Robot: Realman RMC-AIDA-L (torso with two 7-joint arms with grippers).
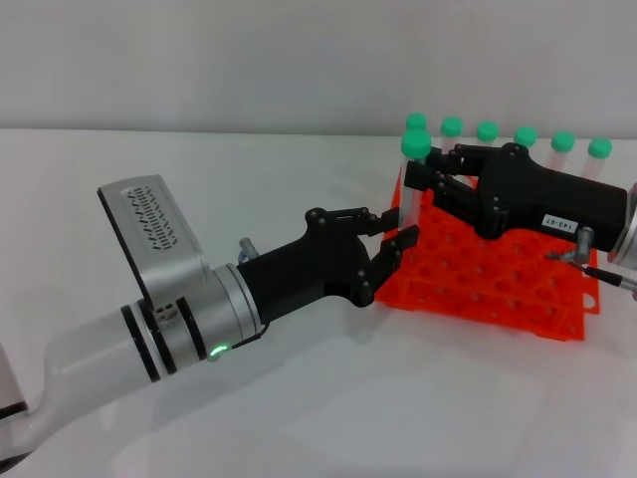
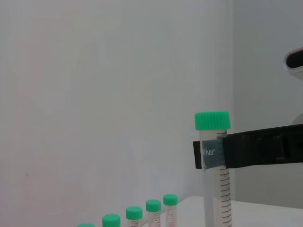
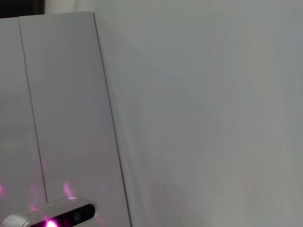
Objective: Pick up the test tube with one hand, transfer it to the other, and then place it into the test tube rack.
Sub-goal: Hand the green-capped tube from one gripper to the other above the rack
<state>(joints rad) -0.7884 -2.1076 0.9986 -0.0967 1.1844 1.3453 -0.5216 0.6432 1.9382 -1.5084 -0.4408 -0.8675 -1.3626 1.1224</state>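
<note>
Right gripper [image 1: 428, 171] jaws round test tube [image 1: 410, 189] — "AB" lettering.

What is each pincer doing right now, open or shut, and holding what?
Left pincer: shut on the lower end of the test tube.
Right pincer: shut on the test tube just below its cap, over the test tube rack.

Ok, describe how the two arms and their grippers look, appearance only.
The left gripper is black and multi-fingered, on a white-and-silver arm with black bands, a green light ring and a vented silver housing. The right gripper is also black and multi-fingered, with a small white label and a silver wrist.
</note>
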